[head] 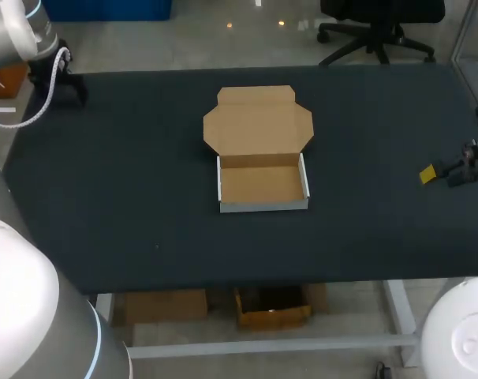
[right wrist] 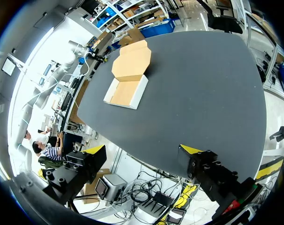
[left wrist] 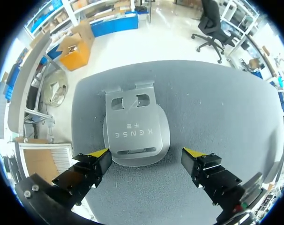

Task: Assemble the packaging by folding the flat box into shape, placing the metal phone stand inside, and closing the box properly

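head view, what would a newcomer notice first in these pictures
The brown cardboard box at the middle of the dark table, folded into a tray with its lid lying open behind it. Next, in the left wrist view, the silver metal phone stand lying flat just ahead of the open left gripper, not yet in the box.

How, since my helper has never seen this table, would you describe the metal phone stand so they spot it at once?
Start at the dark table and go to the corner where the left gripper hangs open. The phone stand lies flat there, just ahead of its fingers. It is the only silver metal piece, rounded with two rectangular cut-outs, unlike the brown cardboard box mid-table.
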`<act>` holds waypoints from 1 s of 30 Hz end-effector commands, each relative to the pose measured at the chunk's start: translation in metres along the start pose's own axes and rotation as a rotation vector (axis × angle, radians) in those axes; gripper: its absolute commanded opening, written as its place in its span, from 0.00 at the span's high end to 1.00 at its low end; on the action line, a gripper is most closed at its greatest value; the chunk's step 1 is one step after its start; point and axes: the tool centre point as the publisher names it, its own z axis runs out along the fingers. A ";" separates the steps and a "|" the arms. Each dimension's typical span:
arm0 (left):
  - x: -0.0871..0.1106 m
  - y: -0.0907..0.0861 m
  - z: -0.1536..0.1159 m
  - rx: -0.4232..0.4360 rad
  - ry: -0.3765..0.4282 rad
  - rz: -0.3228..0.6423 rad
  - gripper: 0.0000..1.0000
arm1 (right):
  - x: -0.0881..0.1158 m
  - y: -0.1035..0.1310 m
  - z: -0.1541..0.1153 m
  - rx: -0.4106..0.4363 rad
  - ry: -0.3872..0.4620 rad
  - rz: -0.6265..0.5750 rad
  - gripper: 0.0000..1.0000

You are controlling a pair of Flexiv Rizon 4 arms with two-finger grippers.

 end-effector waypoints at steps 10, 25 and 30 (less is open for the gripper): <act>-0.003 -0.015 0.006 -0.181 0.000 0.004 0.03 | 0.001 0.000 -0.002 0.002 0.002 0.000 0.00; -0.005 -0.019 0.010 -0.186 -0.001 -0.010 0.09 | 0.001 0.000 -0.002 0.002 0.002 0.000 0.00; -0.007 -0.021 0.011 -0.184 -0.005 -0.018 0.10 | 0.001 0.000 -0.002 0.002 0.002 0.000 0.00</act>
